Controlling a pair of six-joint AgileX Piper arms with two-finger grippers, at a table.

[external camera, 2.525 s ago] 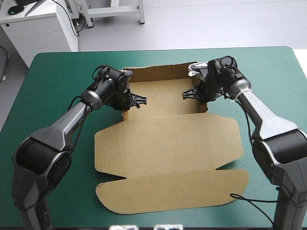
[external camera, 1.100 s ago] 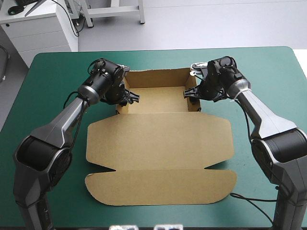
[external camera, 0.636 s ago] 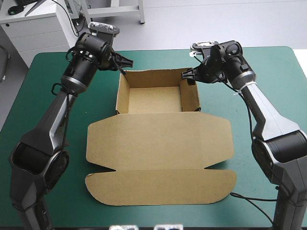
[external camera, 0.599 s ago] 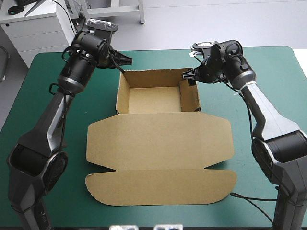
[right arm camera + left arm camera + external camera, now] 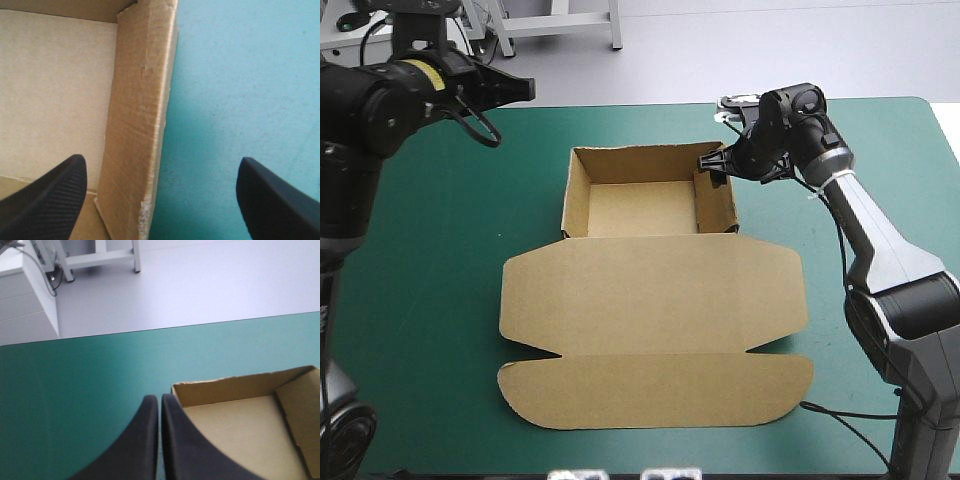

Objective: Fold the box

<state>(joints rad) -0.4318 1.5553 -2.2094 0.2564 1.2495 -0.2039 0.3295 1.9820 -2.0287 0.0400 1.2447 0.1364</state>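
I see the box (image 5: 650,290) sitting on the teal-green cover (image 5: 430,250) as an open tray at the far middle of the table. Its walls are up, and the lid lies flat, stretching from the tray toward the near edge. My left gripper (image 5: 518,88) is clenched on nothing. In its wrist view the two black fingers (image 5: 150,440) meet in one pointed arch (image 5: 159,399), looking down over the cover (image 5: 75,370) at the tray's far left corner (image 5: 240,425). From above it hangs over the table's far left area, well apart from the board. My right gripper (image 5: 712,163) is released, at the far end of the tray's right wall. In its wrist view the fingers stand wide apart (image 5: 160,162), and that wall (image 5: 140,115) rises between them, closer to one finger (image 5: 50,200) than the other. Bare cover (image 5: 225,75) fills the rest of the gap. I cannot tell whether either finger touches the board.
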